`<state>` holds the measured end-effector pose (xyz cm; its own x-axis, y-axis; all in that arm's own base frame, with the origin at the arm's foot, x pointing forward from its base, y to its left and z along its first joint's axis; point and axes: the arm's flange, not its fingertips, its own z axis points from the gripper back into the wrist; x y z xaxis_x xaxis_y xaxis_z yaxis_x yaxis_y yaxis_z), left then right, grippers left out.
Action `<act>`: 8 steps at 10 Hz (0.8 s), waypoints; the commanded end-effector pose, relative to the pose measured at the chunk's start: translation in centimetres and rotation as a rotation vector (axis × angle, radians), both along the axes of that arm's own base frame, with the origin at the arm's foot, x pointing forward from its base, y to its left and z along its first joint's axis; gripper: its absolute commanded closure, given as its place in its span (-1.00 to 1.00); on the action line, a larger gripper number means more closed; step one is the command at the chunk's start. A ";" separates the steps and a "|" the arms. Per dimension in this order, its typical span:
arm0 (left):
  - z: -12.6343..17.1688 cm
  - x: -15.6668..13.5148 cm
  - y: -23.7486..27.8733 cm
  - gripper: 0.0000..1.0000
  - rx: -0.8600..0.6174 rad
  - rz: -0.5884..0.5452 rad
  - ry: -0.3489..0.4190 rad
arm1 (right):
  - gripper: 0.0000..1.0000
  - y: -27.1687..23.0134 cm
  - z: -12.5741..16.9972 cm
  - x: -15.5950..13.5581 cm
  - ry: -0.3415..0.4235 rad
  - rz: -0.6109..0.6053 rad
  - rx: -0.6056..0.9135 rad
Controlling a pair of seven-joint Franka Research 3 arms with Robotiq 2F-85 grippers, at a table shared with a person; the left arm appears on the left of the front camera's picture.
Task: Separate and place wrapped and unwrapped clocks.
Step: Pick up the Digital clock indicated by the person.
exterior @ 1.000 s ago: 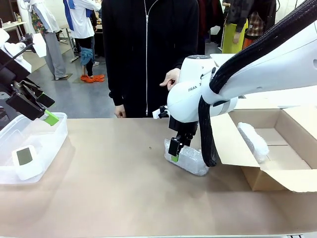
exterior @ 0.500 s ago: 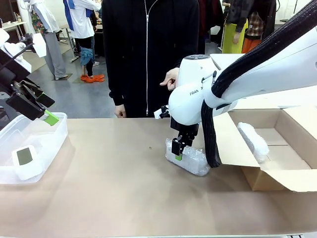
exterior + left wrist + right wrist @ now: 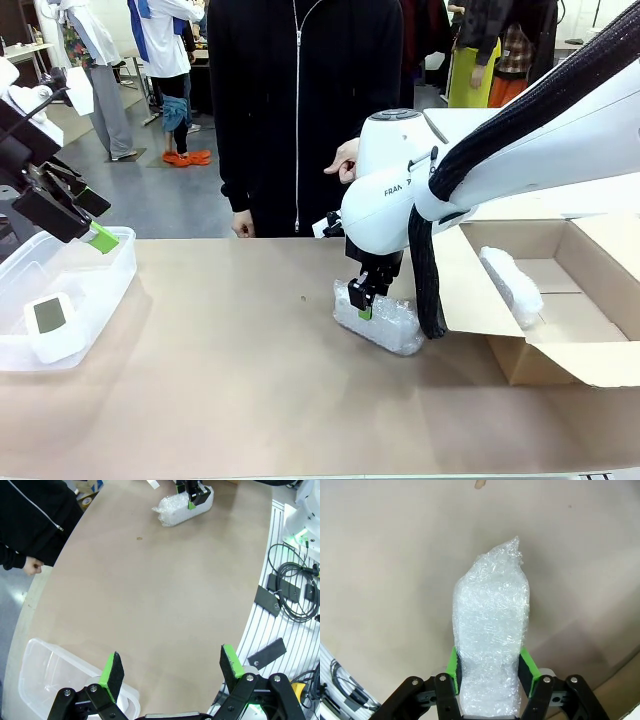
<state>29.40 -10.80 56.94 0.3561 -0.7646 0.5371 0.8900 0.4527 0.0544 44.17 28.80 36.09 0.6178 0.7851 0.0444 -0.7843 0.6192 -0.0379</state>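
Note:
A wrapped clock (image 3: 378, 318), an oblong bubble-wrap bundle, lies on the table right of centre. My right gripper (image 3: 364, 305) is shut on it, and in the right wrist view its green pads (image 3: 453, 669) press both sides of the wrapped bundle (image 3: 491, 635). The same bundle (image 3: 182, 507) lies far off in the left wrist view. Another wrapped bundle (image 3: 511, 286) lies inside the cardboard box (image 3: 600, 362) at the right. The unwrapped clock (image 3: 55, 325), white with a grey-green screen, sits in the clear plastic bin (image 3: 105, 292) at the left. My left gripper (image 3: 170, 666) hangs open above that bin (image 3: 42, 666), holding nothing.
A person in a black zip jacket (image 3: 300, 110) stands at the far edge, one hand (image 3: 347, 158) near my right arm. Box flaps (image 3: 462, 285) stick out beside the held bundle. Cables and black plates (image 3: 287, 587) lie off the table's side. Bare tabletop (image 3: 230, 370) spans the middle.
My right gripper has come down and shut on the wrapped bundle. The left arm has not moved.

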 end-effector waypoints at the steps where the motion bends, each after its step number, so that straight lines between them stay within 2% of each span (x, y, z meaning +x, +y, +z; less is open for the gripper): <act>1: -0.1 0.0 -0.1 -1.00 0.003 0.011 -0.008 | 0.89 0.0 1.5 -0.3 0.039 -0.035 0.026; 2: -0.1 0.0 -0.1 -1.00 0.003 0.011 -0.008 | 0.89 0.2 3.8 -0.9 0.062 -0.041 0.053; 6: -0.1 0.0 -0.1 -1.00 0.003 0.011 -0.008 | 0.89 0.8 15.9 -3.6 -0.076 -0.106 0.123; 8: -0.1 0.0 -0.1 -1.00 0.003 0.011 -0.008 | 0.89 1.4 20.4 -5.4 -0.163 -0.135 0.146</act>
